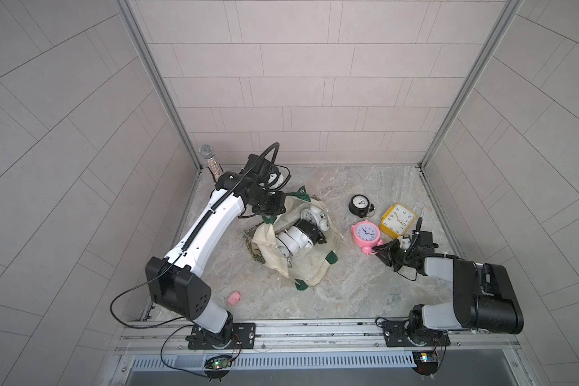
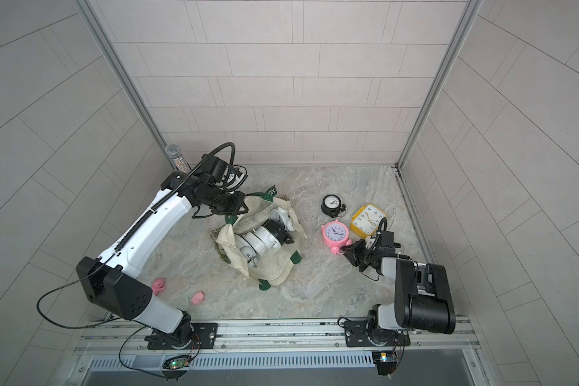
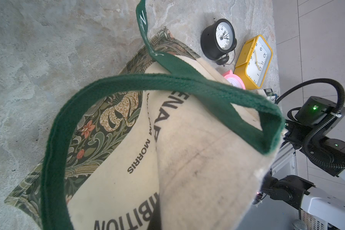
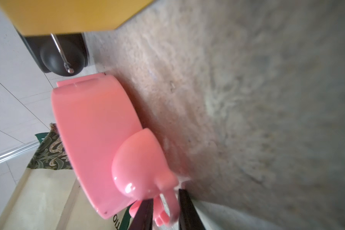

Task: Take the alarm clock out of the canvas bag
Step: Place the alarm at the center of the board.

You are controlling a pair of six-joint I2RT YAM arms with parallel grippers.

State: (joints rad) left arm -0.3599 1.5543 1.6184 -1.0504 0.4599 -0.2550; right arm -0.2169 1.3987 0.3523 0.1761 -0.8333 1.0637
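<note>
**Top views.** Canvas bag (image 1: 315, 267) slumped mid-table (image 1: 348, 294), mouth gaping up. Several white and blk/white clocks (image 1: 301, 234) are piled inside it. L gripper (image 1: 276, 205) sits at the bag's far rim with its fingers pinched shut on fabric near a green handle; the exact bite is hidden. Three clocks are already out, to the right of the bag: blk clock (image 1: 359, 204), yellow clock (image 1: 398, 220) and pink clock (image 1: 365, 233), the pink one nearest the bag but clear of it. R gripper (image 1: 381, 250) is low at the pink clock's top end. Same layout in both top views: bag (image 2: 274, 267), pink clock (image 2: 335, 232), R gripper (image 2: 346, 249).

**L wrist.** Green handle (image 3: 167, 81) loops close across the lens, with the bag wall (image 3: 187, 159) lifted behind it. Of the gripper itself, only a dark fingertip shows at the bottom edge. All 3 freed clocks show beyond the rim.

**R wrist.** The pink clock (image 4: 96, 129) lies on the table. R gripper (image 4: 164, 196) has its fingers narrow, straddling a pink part at the clock's top. Can't tell whether they pinch it or just flank it.

**Judgement.** The step looks like setting down the pink clock.
- Spread the fingers wider before moving.
- Back out straight along the finger line so the pink part doesn't snag and tip the clock into the yellow one.
- L should hold the rim up so the mouth is open for the next reach into the pile.
</note>
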